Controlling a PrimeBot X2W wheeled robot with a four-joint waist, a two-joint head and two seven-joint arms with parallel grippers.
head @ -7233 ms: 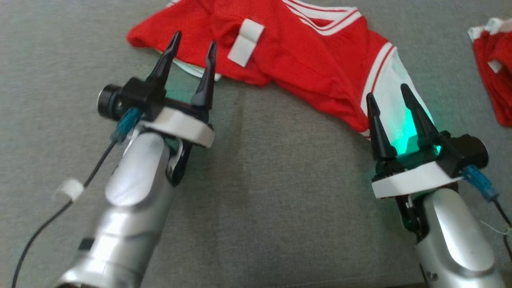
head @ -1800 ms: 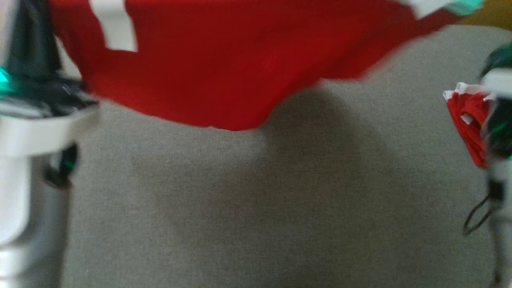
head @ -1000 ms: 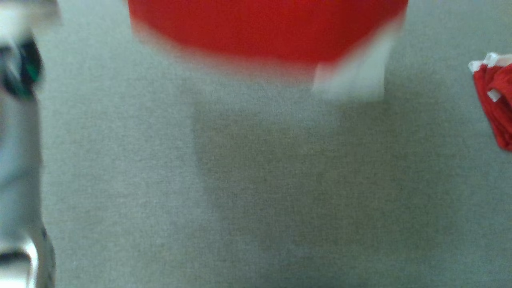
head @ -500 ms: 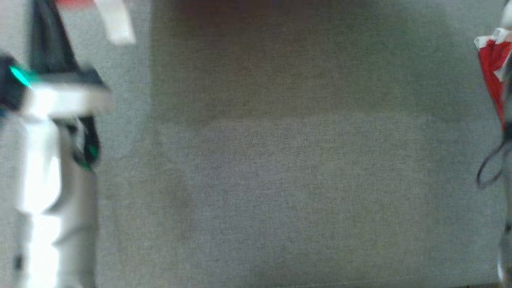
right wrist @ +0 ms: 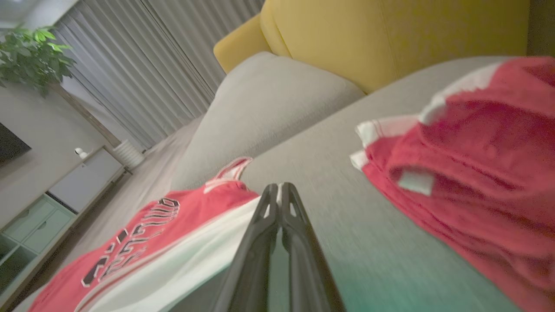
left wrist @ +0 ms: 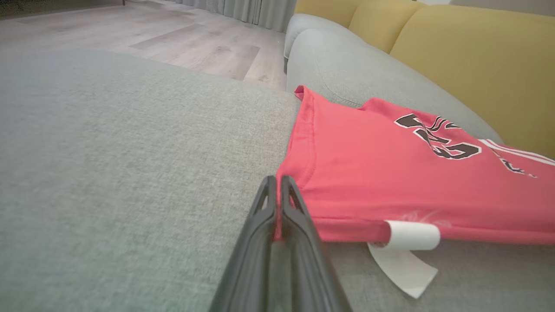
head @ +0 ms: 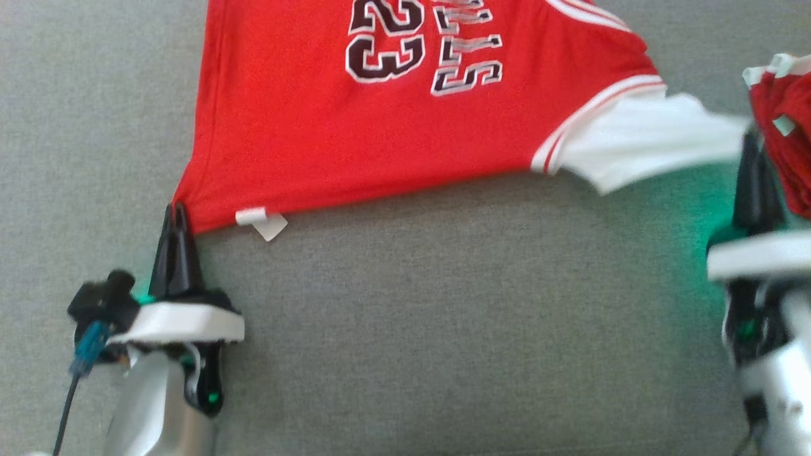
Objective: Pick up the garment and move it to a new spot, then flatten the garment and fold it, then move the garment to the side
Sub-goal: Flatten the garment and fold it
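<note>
The garment point(head: 380, 139) is a red jersey with white sleeves and a dark "23" print. It lies spread, print up, on the grey sofa seat point(head: 443, 329). My left gripper point(head: 176, 212) is shut on its near-left hem corner, beside a white label point(head: 261, 221). In the left wrist view the fingertips point(left wrist: 277, 184) pinch that red hem point(left wrist: 390, 173). My right gripper point(head: 749, 142) is at the right edge, shut at the tip of the white sleeve point(head: 646, 142). In the right wrist view the closed fingers point(right wrist: 279, 190) meet the sleeve's end point(right wrist: 195, 260).
A second crumpled red and white garment point(head: 785, 139) lies just right of my right gripper, also large in the right wrist view point(right wrist: 468, 182). Yellow back cushions point(left wrist: 455, 56) and a grey armrest point(left wrist: 347, 65) stand behind. A wooden floor point(left wrist: 173, 34) lies beyond the seat edge.
The garment was swinging in the air, blurred, with the arms held high. Now it lies spread on the seat, print up, and both grippers are low at its near edge.
</note>
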